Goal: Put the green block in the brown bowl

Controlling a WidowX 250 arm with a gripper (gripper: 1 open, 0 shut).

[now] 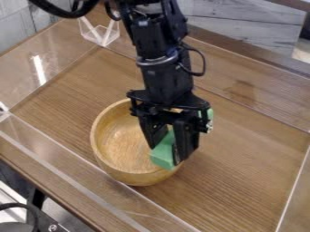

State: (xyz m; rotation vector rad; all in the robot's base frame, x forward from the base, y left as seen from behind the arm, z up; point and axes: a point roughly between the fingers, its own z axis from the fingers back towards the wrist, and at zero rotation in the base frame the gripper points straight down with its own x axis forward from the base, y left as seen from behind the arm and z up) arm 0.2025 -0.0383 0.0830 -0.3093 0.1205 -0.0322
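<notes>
- Presently, at the far left of the view, a clear plastic wall (49,56) borders the wooden tabletop (248,109); it plays no part in the task.
- Left of centre, at roughly 7 o'clock from the middle of the view, sits the round, light-brown wooden bowl with thick walls (111,136). Its interior is bare on the left half, with visible grain.
- At centre, the black robot arm (155,45) descends from 12 o'clock and points steeply downward over the right part of the bowl.
- The black gripper (171,145) is clamped narrow on the small, elongated, bright green block (166,156); the fingers (154,134) flank the block on both sides.
- The green block is held tilted, long axis running from upper right to lower left. Its lower end sits at the bowl's right rim, near 4 o'clock of the bowl; whether it touches the wood cannot be determined.
- Key relation: the bowl's open centre lies toward 9 o'clock from the block. In judgement, release here risks the block catching the rim; a small shift toward 9 o'clock would be safer.
</notes>
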